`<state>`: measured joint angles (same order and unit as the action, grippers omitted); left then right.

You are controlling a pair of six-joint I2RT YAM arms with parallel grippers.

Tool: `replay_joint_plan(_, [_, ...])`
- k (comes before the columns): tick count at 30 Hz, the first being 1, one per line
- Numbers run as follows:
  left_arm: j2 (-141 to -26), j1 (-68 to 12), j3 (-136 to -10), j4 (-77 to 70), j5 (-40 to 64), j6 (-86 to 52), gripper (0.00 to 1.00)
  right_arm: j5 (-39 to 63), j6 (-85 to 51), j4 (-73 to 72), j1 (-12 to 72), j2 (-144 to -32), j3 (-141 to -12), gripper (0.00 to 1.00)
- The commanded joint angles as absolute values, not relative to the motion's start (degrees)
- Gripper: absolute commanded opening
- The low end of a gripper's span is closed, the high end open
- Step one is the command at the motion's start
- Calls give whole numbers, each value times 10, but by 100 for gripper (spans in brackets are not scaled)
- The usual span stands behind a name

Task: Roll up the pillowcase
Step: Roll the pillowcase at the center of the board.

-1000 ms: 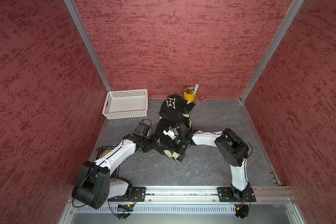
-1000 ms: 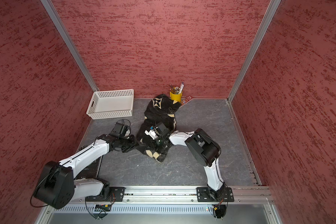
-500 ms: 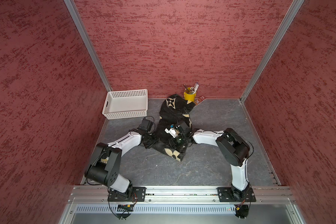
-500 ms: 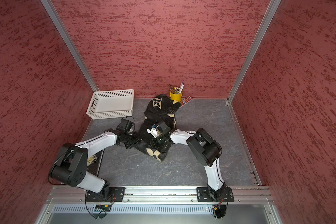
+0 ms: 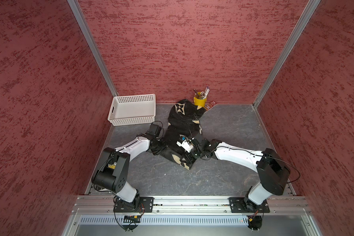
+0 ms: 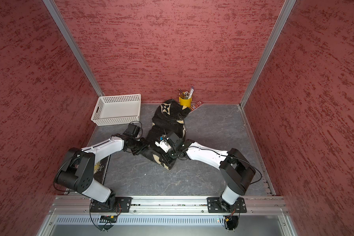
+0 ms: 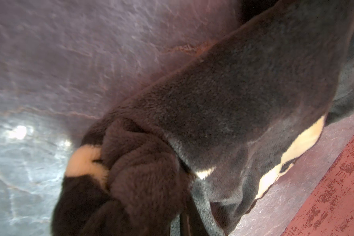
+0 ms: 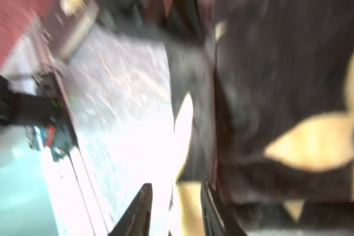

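Currently, rolling looks partway done: the pillowcase (image 5: 184, 122) lies bunched between both grippers, its loose length extending beyond them. The left gripper (image 5: 163, 146) is clamped on a fold. The right gripper (image 8: 176, 185) has its jaws apart at the roll. Next, the right jaws should close on the roll and both arms turn it together.

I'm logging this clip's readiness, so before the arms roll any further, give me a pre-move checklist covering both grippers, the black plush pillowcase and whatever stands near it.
1. Left gripper gripping the black plush pillowcase with cream flower motifs: ok, shut on bunched cloth in the left wrist view.
2. Right gripper gripping: not ok, jaws apart at the cloth's edge.
3. Tidy roll formed: not ok, the cloth lies crumpled.
4. White perforated plastic basket clear of cloth: ok, apart.
5. Yellow cup of pens clear: cannot tell, the cloth's far end reaches it.
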<state>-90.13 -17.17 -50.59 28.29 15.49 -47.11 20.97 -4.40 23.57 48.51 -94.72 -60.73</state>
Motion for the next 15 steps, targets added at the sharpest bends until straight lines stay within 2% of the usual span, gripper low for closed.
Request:
replay_joint_plan(1, [-912,-163,-514,287,134,-470,13,153,-41,261,483,-947,-583,38])
replay_joint_plan(4, [-911,-160,-511,287,135,-469,13,94,-47,247,479,-970,-574,24])
replay_joint_plan(8, [-912,-159,-508,287,135,-468,13,60,-39,239,475,-1017,-586,20])
replay_joint_plan(11, [-917,-158,-508,291,133,-469,13,41,-39,234,475,-1038,-595,21])
replay_joint_plan(15, [-911,-157,-509,303,132,-476,13,10,-28,234,475,-1003,-593,34])
